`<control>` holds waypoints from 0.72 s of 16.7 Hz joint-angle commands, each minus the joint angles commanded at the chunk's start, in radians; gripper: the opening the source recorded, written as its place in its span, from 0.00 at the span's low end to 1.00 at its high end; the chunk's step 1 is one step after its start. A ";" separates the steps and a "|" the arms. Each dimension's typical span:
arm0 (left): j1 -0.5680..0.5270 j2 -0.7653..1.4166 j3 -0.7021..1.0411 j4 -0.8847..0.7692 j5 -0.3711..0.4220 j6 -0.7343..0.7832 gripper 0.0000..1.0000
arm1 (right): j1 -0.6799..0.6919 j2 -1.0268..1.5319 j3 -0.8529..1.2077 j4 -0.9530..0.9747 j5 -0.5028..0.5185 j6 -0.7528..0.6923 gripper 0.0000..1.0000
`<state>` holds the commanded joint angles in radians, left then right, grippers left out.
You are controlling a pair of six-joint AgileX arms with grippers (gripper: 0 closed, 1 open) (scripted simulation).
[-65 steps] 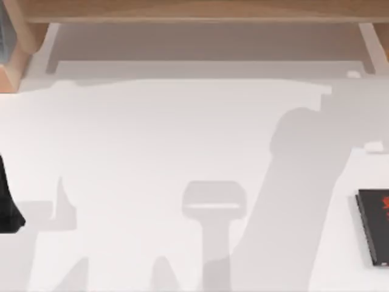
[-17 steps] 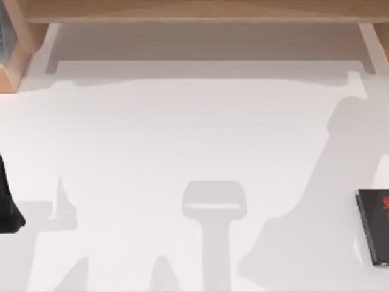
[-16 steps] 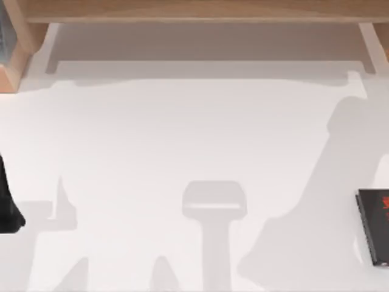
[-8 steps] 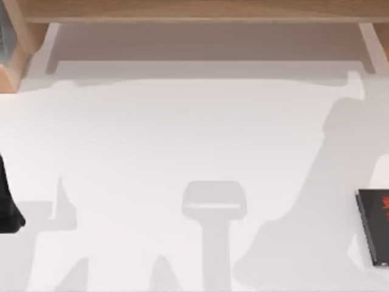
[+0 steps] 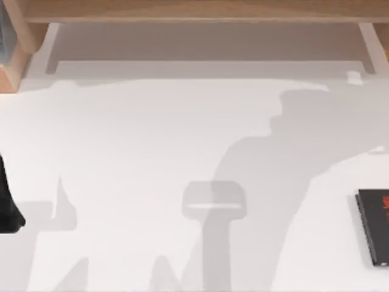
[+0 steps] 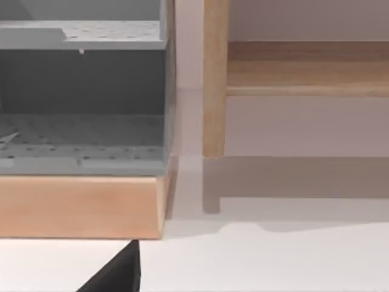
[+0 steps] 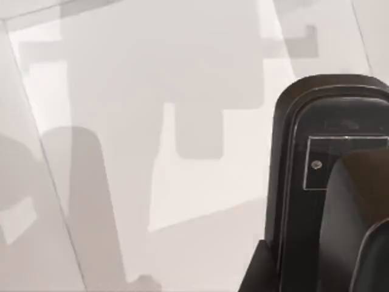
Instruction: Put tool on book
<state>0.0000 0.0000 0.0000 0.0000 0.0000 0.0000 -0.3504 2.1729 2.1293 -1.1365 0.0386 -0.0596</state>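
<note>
At the table's right edge, in the top view: the book, flat, black with red marking, partly cut off. At the left edge, a dark part of the left arm. In the right wrist view, a glossy black body above the white surface. Left hand and right hand, open or closed: cannot tell.

One book sits on the one white tabletop. One wooden shelf stands beside one grey rack.
</note>
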 joint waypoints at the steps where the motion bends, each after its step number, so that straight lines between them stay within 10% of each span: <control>1: 0.000 0.000 0.000 0.000 0.000 0.000 1.00 | 0.005 -0.069 -0.036 0.019 0.016 -0.001 0.00; 12: 0.000 0.000 0.000 0.000 0.000 0.000 1.00 | 0.108 -0.633 -0.564 0.171 0.095 -0.008 0.00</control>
<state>0.0000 0.0000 0.0000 0.0000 0.0000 0.0000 -0.2421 1.5402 1.5649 -0.9654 0.1333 -0.0679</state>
